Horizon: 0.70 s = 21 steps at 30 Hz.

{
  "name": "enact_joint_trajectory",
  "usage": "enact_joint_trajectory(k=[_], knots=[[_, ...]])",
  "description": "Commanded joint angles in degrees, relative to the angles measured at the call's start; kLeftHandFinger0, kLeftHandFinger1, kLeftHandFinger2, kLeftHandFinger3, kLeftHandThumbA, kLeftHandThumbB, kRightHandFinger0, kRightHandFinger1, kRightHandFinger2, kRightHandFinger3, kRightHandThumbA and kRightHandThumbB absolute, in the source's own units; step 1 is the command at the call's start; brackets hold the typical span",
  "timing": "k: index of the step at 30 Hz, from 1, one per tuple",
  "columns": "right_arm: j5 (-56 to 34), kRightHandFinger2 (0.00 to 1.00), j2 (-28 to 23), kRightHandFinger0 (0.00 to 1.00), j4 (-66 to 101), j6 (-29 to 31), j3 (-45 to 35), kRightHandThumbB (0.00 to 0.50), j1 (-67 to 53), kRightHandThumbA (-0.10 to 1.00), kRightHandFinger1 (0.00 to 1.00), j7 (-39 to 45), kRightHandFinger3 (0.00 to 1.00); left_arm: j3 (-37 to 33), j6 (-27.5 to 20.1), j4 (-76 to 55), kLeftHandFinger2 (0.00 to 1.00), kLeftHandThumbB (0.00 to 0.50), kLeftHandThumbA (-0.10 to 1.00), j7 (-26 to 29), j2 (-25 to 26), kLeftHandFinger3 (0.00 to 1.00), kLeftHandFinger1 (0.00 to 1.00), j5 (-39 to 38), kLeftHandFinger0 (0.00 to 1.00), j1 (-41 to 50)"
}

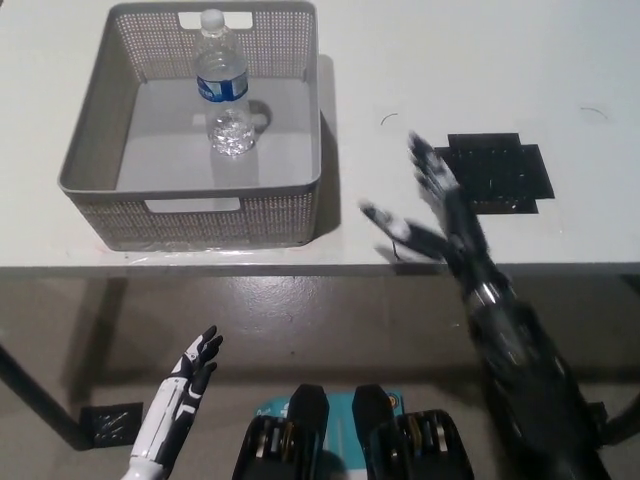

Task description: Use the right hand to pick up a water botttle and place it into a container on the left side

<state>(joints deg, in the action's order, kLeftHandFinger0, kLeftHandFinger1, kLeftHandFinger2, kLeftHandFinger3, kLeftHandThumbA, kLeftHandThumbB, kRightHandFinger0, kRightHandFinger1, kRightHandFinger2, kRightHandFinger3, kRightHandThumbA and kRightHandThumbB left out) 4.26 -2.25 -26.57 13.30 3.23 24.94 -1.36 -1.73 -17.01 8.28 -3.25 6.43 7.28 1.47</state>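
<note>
Reading the head view, I find the water bottle [223, 88] standing upright inside the grey perforated container [190, 215] on the left part of the white table [450, 60]. The bottle sits toward the container's far wall, cap up, with nothing holding it. I judge the placement step complete: the task's thing is in its destination and free of any hand.

My right hand [432, 215] is well apart from the container, over the table's near edge, just beside a black square mat [493, 172]. Its fingers are spread apart and hold nothing. The hand appears somewhat blurred, so finer detail of its pose cannot be read.

My left hand [190, 372] rests below table level at the lower left, fingers extended and apart, empty, and plays no part in this step.

Step in hand: retraction of the right arm after release.

Next move, as I judge it:
1. Bring the right arm down to a rest position clear of the table edge.
2. Keep the hand away from the container wall, so the upright bottle is not tipped.
3. Confirm that the bottle stands stable.

No further grasp appears to be required.
</note>
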Motion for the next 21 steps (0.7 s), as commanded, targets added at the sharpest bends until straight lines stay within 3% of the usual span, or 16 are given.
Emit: enact_joint_trajectory(k=[1, 2, 5, 7, 9, 21], knots=[[-12.4, 1.00, -7.7, 1.00, 27.7, 13.4, -3.9, 0.395, -23.8, 1.00, 1.00, 6.2, 1.00, 2.0, -1.4, -1.3, 1.00, 0.108, 1.00, -0.4, 1.5, 1.00, 1.00, -4.0, 1.00, -2.1], [-12.2, 1.00, -7.8, 1.00, 26.9, 13.5, -4.0, 0.386, -24.2, 1.00, 1.00, 6.2, 1.00, 2.0, -1.5, -1.1, 1.00, 0.099, 1.00, -0.5, 1.5, 1.00, 1.00, -4.3, 1.00, -2.3], [-10.1, 1.00, -7.9, 1.00, 24.6, 12.6, -3.9, 0.469, -26.6, 1.00, 1.00, 5.1, 1.00, 2.2, -2.2, -0.6, 1.00, 0.091, 0.99, -0.5, 1.7, 1.00, 1.00, -4.5, 1.00, -3.2], [-9.6, 1.00, -8.0, 1.00, 24.0, 12.2, -3.8, 0.477, -27.4, 1.00, 1.00, 5.0, 1.00, 2.3, -2.0, -0.4, 1.00, 0.095, 0.99, -0.5, 1.8, 1.00, 1.00, -4.6, 1.00, -3.8], [-10.5, 1.00, -8.4, 1.00, 22.4, 13.3, -3.3, 0.450, -27.9, 1.00, 1.00, 6.1, 1.00, 2.5, -1.5, -0.6, 1.00, 0.095, 0.98, -0.7, 1.8, 1.00, 1.00, -5.0, 1.00, -3.9], [-11.6, 1.00, -8.5, 1.00, 18.9, 12.1, -2.5, 0.435, -27.6, 1.00, 1.00, 8.4, 1.00, 3.1, -1.6, -0.3, 1.00, 0.091, 0.98, -0.1, 1.8, 1.00, 1.00, -4.4, 1.00, -4.3]])
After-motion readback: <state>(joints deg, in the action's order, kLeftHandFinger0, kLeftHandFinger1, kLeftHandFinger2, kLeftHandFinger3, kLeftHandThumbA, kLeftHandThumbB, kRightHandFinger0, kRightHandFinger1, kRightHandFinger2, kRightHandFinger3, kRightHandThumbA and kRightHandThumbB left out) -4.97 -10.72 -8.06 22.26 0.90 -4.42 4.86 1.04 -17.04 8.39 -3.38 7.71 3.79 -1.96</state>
